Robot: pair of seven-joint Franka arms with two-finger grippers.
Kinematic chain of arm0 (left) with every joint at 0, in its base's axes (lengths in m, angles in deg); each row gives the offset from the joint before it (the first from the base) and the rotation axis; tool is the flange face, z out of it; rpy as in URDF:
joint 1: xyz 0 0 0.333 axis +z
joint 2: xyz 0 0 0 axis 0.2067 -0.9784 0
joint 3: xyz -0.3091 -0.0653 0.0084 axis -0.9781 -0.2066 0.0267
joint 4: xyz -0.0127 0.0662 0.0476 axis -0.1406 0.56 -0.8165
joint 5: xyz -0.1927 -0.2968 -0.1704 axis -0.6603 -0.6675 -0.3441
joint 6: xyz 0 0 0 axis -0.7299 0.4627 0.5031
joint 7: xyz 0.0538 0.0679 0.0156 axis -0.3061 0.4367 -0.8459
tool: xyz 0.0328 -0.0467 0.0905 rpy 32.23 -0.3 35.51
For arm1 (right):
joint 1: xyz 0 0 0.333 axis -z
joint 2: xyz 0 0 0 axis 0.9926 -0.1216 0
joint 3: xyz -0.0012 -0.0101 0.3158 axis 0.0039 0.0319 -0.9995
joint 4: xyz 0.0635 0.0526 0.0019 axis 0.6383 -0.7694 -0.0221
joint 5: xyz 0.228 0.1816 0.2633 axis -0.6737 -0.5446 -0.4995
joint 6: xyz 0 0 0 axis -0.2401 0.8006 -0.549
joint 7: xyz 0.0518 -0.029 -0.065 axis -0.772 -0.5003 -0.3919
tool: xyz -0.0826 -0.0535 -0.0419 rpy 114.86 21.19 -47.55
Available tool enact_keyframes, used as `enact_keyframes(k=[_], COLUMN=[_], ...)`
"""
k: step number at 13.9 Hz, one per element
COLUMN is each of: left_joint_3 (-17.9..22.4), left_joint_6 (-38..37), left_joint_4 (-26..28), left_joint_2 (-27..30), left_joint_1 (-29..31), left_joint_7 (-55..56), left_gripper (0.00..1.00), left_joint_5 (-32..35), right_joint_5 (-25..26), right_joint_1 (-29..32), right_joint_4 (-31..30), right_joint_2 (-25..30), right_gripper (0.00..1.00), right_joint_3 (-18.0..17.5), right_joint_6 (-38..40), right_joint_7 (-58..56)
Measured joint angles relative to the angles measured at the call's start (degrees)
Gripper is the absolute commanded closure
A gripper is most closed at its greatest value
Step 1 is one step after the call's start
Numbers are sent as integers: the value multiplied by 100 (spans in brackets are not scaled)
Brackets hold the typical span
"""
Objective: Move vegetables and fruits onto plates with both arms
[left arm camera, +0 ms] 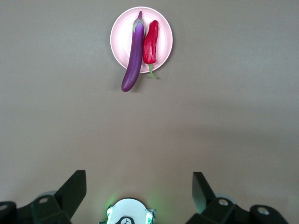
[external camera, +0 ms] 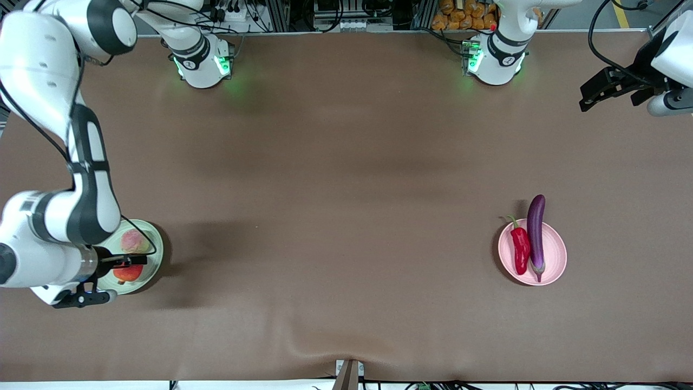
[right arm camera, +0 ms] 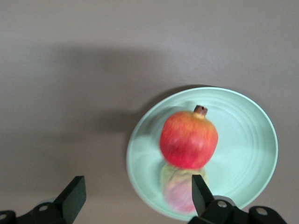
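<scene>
The pale green plate [external camera: 151, 265] lies at the right arm's end of the table and holds the red pomegranate [external camera: 128, 272] and the pale green, pink-blushed fruit [external camera: 134, 241]. My right gripper [external camera: 115, 277] hangs open and empty over this plate's rim. In the right wrist view the pomegranate [right arm camera: 189, 139] and the pale fruit [right arm camera: 177, 186] sit side by side on the plate [right arm camera: 247, 130], and the gripper [right arm camera: 136, 196] is open. The pale pink plate [external camera: 555, 254] holds the chili [external camera: 521, 249] and the eggplant [external camera: 536, 233], whose end overhangs the rim. My left gripper [external camera: 612, 100] waits, open and empty.
Both arm bases with green lights stand along the table edge farthest from the front camera. The left wrist view shows the open left gripper [left arm camera: 138, 186] high over the brown cloth, with the eggplant [left arm camera: 133, 56] and chili [left arm camera: 150, 42] on the pink plate [left arm camera: 122, 37].
</scene>
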Motion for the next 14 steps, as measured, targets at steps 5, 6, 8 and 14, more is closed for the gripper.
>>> enact_keyframes(k=[5,6,8,14], left_joint_3=[1,1,2,6], left_joint_6=[0,0,0,0], left_joint_4=[-3,-3,-5,0], left_joint_2=[36,39,54,104], left_joint_1=[1,1,2,8], left_joint_7=[0,0,1,1], left_gripper=[0,0,0,0], left_joint_5=[0,0,0,0], right_joint_5=[-155,-162,-163,-161], right_joint_1=[-107,-159,-340,-506], right_joint_4=[71,96,112,-1039], right_joint_2=[1071,1283,1769,3444], right_gripper=[0,0,0,0], right_joint_3=[-182,-185,-184,-141], right_joint_6=[1231,1499,1962,2010], right_joint_7=[0,3,377,1075])
